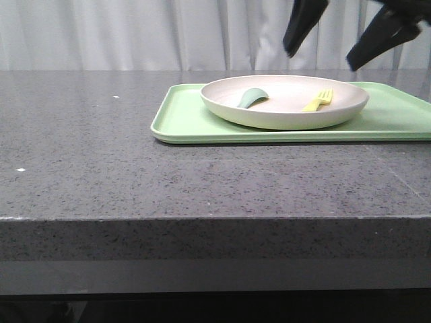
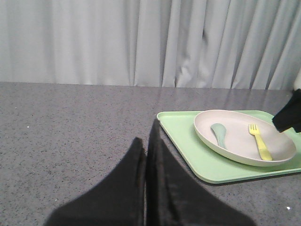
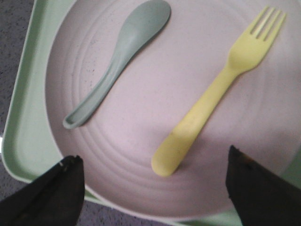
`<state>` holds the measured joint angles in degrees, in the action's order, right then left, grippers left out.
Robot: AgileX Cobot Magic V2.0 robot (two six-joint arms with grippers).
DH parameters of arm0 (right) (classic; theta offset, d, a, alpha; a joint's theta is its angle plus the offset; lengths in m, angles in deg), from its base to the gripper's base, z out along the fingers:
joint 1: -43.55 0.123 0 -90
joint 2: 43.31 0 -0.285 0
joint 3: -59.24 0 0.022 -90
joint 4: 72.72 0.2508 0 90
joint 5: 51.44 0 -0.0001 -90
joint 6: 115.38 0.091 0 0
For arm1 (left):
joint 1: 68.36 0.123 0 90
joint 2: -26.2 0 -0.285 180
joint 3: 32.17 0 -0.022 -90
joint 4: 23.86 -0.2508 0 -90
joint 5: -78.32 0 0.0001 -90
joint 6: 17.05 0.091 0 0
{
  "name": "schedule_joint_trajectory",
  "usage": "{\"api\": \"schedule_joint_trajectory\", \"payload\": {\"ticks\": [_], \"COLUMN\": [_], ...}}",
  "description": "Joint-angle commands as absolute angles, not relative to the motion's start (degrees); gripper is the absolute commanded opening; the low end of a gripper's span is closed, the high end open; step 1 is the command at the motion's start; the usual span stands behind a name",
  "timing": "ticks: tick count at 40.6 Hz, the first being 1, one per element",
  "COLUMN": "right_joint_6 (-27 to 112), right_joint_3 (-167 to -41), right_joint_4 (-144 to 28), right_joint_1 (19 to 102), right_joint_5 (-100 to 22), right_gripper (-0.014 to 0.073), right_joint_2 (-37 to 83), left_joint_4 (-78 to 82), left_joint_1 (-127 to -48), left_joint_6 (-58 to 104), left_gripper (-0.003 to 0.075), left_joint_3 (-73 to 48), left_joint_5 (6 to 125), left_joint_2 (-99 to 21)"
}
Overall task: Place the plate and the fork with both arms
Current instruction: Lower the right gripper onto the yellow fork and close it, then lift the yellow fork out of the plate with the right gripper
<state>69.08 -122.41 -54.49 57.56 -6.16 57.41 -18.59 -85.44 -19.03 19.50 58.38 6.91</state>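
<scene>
Our right gripper [image 3: 153, 190] hangs with jaws spread wide and empty above the small pale-yellow plastic fork [image 3: 218, 89], which lies inside the round cream-white matte plate [image 1: 284, 101] beside a grey-green spoon [image 3: 120, 59]. Our left gripper [image 2: 146, 183], jaws pressed together, holds nothing, well apart from the plate. The plate rests on a rectangular light-green tray [image 1: 182, 121] on the dark speckled bench [image 1: 101, 168]. We judge neither item lifted yet; both placements remain.

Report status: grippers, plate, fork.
Right gripper open above plate. Left gripper shut, empty. Fork beside spoon in plate, on tray.
</scene>
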Motion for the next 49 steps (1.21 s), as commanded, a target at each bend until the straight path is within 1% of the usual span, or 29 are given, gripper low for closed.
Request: {"api": "schedule_joint_trajectory", "payload": {"ticks": [1, 9, 28, 31, 34, 37, 40, 43, 45, 49], "right_joint_6": [71.1, 73.4, 73.9, 73.9, 73.9, 73.9, 73.9, 73.9, 73.9, 73.9], "right_joint_3": [-128.5, -131.3, -131.3, -131.3, -131.3, -131.3, -131.3, -131.3, -131.3, -131.3], "right_joint_4": [-53.7, -54.3, -54.3, -54.3, -54.3, -54.2, -54.2, -54.2, -54.2, -54.2], "right_joint_1": [57.5, 56.3, 56.2, 56.2, 56.2, 56.2, 56.2, 56.2, 56.2, 56.2], "right_joint_5": [-6.1, -6.0, -8.9, -8.6, -8.4, -8.2, -8.2, -8.4, -8.4, -8.7], "right_gripper": [0.0631, 0.0631, 0.0631, 0.0609, 0.0512, 0.0379, 0.0228, 0.0111, 0.0047, -0.003], "right_joint_2": [59.7, 64.6, 68.6, 68.6, 68.6, 68.6, 68.6, 68.6, 68.6, 68.3], "left_joint_4": [-18.4, -18.4, -18.4, -18.4, -18.4, -18.4, -18.4, -18.4, -18.4, -18.4], "left_joint_1": [-85.3, -85.3, -85.3, -85.3, -85.3, -85.3, -85.3, -85.3, -85.3, -85.3], "left_joint_6": [-18.9, -18.9, -18.9, -18.9, -18.9, -18.9, -18.9, -18.9, -18.9, -18.9], "left_gripper": [-0.0018, -0.0018, -0.0018, -0.0018, -0.0018, -0.0018, -0.0018, -0.0018, -0.0018, -0.0018], "left_joint_3": [18.0, 18.0, 18.0, 18.0, 18.0, 18.0, 18.0, 18.0, 18.0, 18.0], "left_joint_5": [63.1, 63.1, 63.1, 63.1, 63.1, 63.1, 63.1, 63.1, 63.1, 63.1], "left_joint_2": [6.4, 6.4, 6.4, 6.4, 6.4, 6.4, 6.4, 6.4, 6.4, 6.4]}}
